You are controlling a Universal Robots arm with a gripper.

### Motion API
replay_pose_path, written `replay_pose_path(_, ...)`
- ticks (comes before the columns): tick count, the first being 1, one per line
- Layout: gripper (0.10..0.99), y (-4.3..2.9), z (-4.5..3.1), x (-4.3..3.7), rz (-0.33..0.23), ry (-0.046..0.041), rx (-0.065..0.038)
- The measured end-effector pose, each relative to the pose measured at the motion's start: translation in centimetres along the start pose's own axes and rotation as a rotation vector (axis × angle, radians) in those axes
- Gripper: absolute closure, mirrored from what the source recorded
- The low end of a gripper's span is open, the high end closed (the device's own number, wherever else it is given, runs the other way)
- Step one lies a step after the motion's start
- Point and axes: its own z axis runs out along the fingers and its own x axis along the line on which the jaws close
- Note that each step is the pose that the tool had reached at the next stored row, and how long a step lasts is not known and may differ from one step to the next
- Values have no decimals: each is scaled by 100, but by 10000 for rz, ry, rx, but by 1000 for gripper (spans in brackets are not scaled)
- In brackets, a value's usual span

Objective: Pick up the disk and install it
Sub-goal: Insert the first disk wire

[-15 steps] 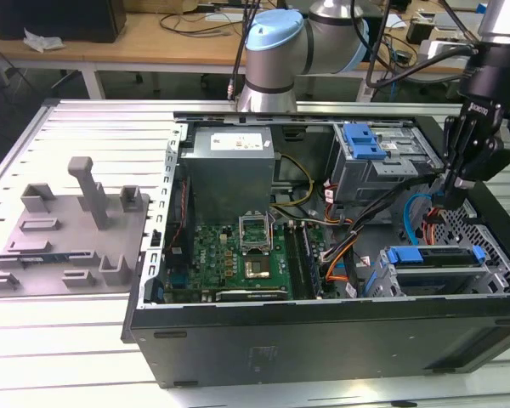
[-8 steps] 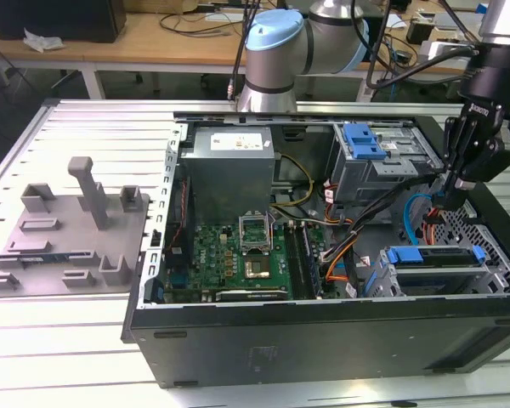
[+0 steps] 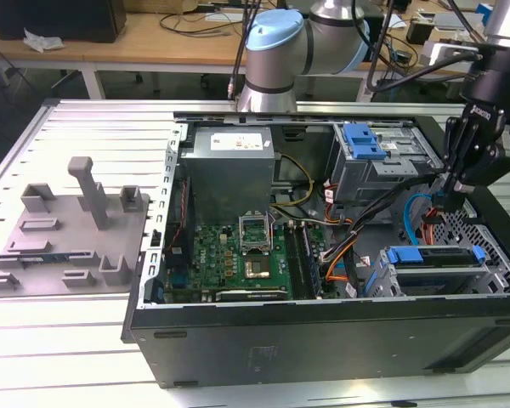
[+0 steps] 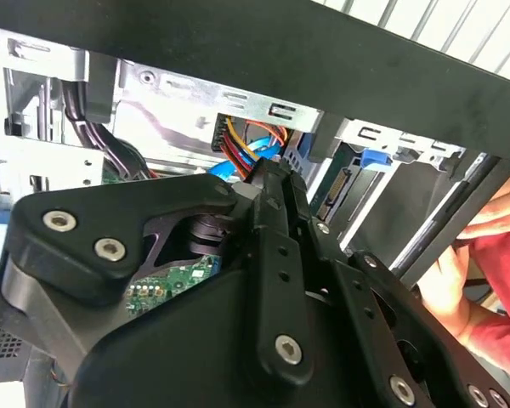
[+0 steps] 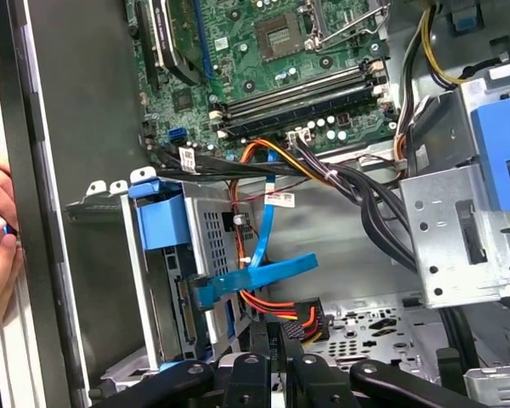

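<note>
**At the drive cage: disk looks seated**

At four o'clock in the exterior view, the disk point(image 3: 431, 255) sits in its cage, so I judge installation nearly finished. The hand point(image 3: 445, 201) hovers at its twelve o'clock among cables point(image 5: 323, 174), apparently closed on a cable plug. Any further move calls for care around them. The disk's silver body is hidden.

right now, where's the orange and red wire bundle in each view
Exterior view: orange and red wire bundle just beneath the gripper, toward the exterior view's right.
Second wrist view: bundle just past the gripper.
First wrist view: bundle by the gripper, entering a black plug.
Shared landmark: blue flat cable beside it.
</note>
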Motion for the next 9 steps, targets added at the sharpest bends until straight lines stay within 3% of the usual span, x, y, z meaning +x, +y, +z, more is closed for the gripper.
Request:
replay_pose_path(6, 918, 9, 22, 92, -91, -106, 17)
replay_pose_path(9, 918, 20, 30, 134, -228, -201, 41)
